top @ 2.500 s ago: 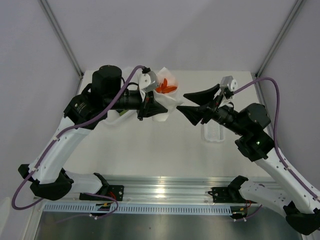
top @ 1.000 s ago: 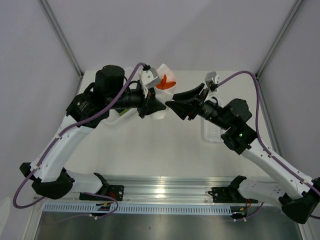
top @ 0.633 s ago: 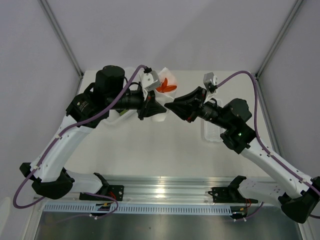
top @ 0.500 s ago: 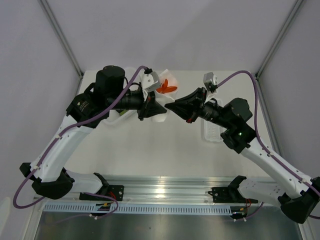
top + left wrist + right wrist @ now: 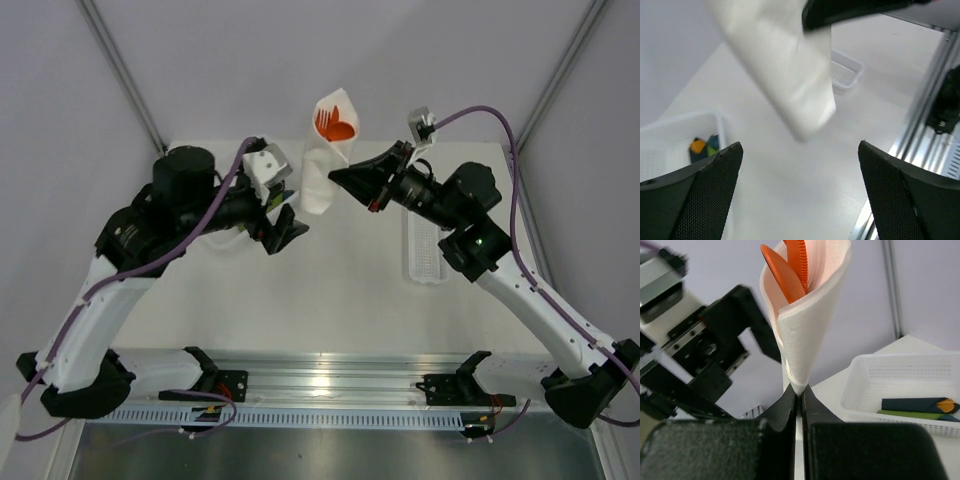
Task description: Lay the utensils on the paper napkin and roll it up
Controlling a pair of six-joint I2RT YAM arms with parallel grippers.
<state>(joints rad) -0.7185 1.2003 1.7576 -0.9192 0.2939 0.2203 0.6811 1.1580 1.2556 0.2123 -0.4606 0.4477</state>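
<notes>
Pulled back toward 7 o'clock since half a second ago, the left arm has let go of the roll, and the right arm has moved it through the air toward 12 o'clock. Nearest, the left fingers stand spread wide with nothing between them. Just beyond, at about their 1 o'clock, hangs the soft white paper napkin, rolled into a loose cone; the left wrist view shows it only as a blur. Its long axis runs roughly 6 to 12, narrow end low and open mouth high, where the bright orange plastic fork and spoon poke out. The right fingers, reaching in from 3 o'clock, are pinched shut on the cone's side edge, so the right arm alone is in contact. I judge the rolling nearly done. The next move probably turns on keeping the mouth up, since a grip on one edge could let the wrap loosen. At 3 o'clock lies a narrow ribbed white plastic tray. At 10 o'clock a large translucent white bin holds dark green and black bars with orange tips. No writing is legible.
</notes>
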